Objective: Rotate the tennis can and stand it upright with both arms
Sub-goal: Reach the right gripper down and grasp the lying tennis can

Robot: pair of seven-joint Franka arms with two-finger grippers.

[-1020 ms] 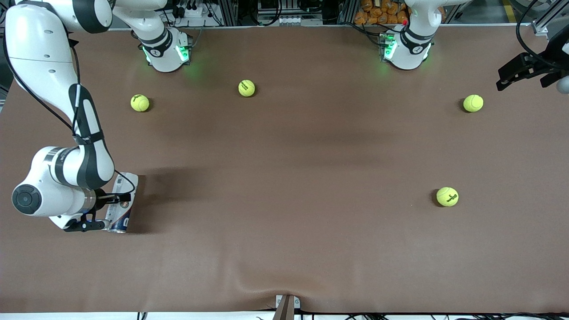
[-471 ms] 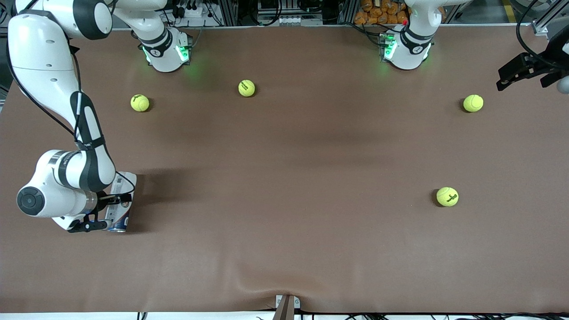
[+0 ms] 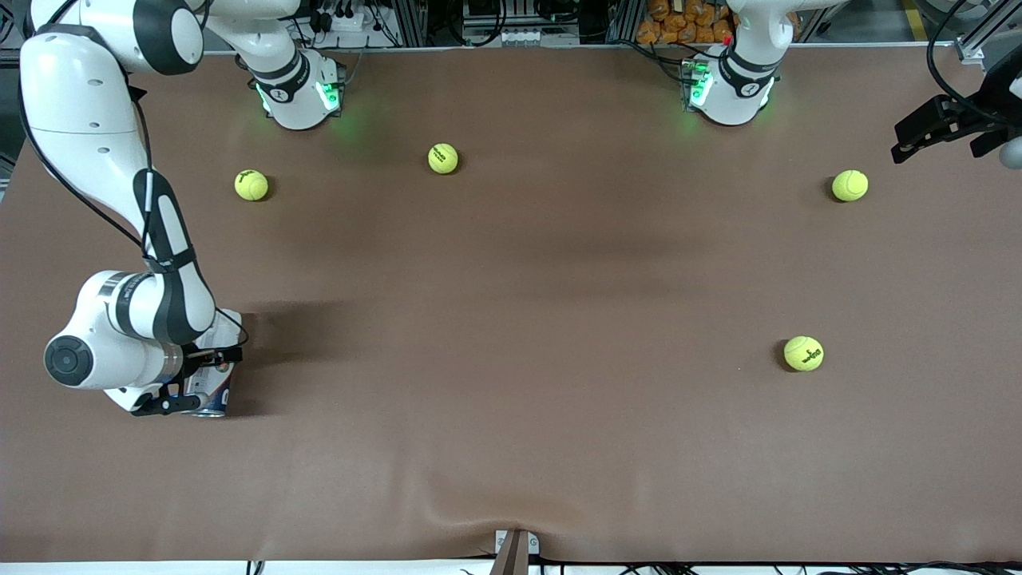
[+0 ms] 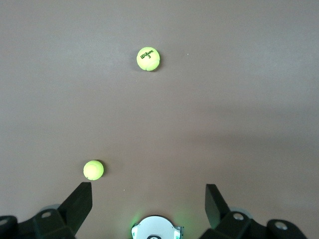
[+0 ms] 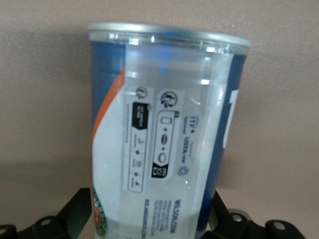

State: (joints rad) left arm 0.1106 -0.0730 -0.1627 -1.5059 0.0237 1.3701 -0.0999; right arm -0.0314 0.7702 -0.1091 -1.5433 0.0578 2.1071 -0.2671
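Note:
The tennis can [image 3: 218, 375], clear with a white and navy label and a silver rim, is at the right arm's end of the table. It lies on its side, with its navy end low on the brown mat. My right gripper [image 3: 196, 382] is open around its body. In the right wrist view the can [image 5: 164, 144] fills the frame between the dark fingers [image 5: 77, 209], rim pointing away from the camera. My left gripper [image 3: 906, 142] is open and empty, up over the left arm's end of the table; its wrist view shows spread fingers [image 4: 79, 199].
Several yellow-green tennis balls lie on the brown mat [image 3: 511, 319]: one [image 3: 251, 184] and one [image 3: 442, 158] close to the right arm's base, one [image 3: 849, 185] under the left gripper, one [image 3: 803, 353] nearer the camera. The left wrist view shows two balls [image 4: 148, 59], [image 4: 93, 170].
The right arm has swung its wrist and the can still lies on the mat. The left arm has not moved.

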